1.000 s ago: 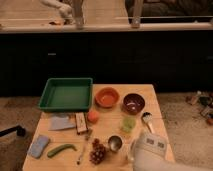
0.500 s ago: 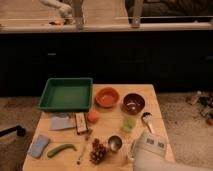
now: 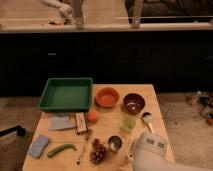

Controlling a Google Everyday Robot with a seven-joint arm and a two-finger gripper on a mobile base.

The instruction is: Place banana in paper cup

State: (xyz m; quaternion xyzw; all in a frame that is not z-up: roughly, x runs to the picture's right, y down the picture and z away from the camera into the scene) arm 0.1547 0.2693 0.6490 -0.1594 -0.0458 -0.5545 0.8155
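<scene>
The banana (image 3: 61,149), green and curved, lies on the wooden table (image 3: 155,107) near its front left. The paper cup (image 3: 128,123), small and pale yellow-green, stands upright right of the table's middle, in front of the two bowls. My gripper (image 3: 149,148) shows as a white housing at the table's front right corner, just right of a shiny metal cup (image 3: 115,143) and below the paper cup. It is well to the right of the banana and touches neither thing.
A green tray (image 3: 66,93) sits at the back left. An orange bowl (image 3: 107,97) and a dark bowl (image 3: 133,103) stand at the back. Grapes (image 3: 98,152), an orange fruit (image 3: 93,116), a spoon (image 3: 147,120), a blue sponge (image 3: 39,146) and packets (image 3: 62,122) lie about.
</scene>
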